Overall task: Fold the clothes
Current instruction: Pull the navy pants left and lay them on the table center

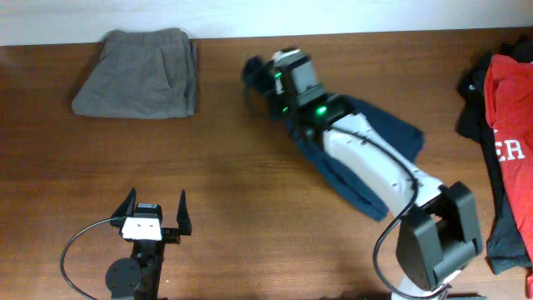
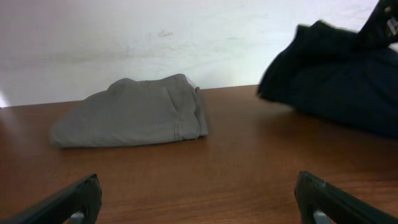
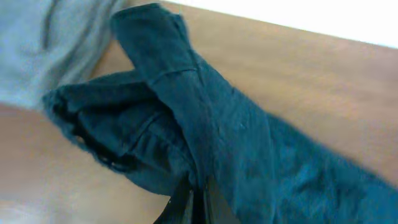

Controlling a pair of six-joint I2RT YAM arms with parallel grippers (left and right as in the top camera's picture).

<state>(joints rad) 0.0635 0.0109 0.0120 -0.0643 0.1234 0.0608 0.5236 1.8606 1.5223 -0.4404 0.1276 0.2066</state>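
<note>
the right tool is clenched on a bunched fold of the navy shorts, which hang right of centre above the worktop. the left tool rests released near left, with the grey shorts folded far left.

Left pincer spread wide, right arm stretched forward, right pincer clamping navy shorts

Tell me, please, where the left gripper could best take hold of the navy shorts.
Probably the near-left edge of the navy shorts, approached from the left: it hangs lifted off the table, uncovered, while the right gripper pinches the bunched far end.
</note>
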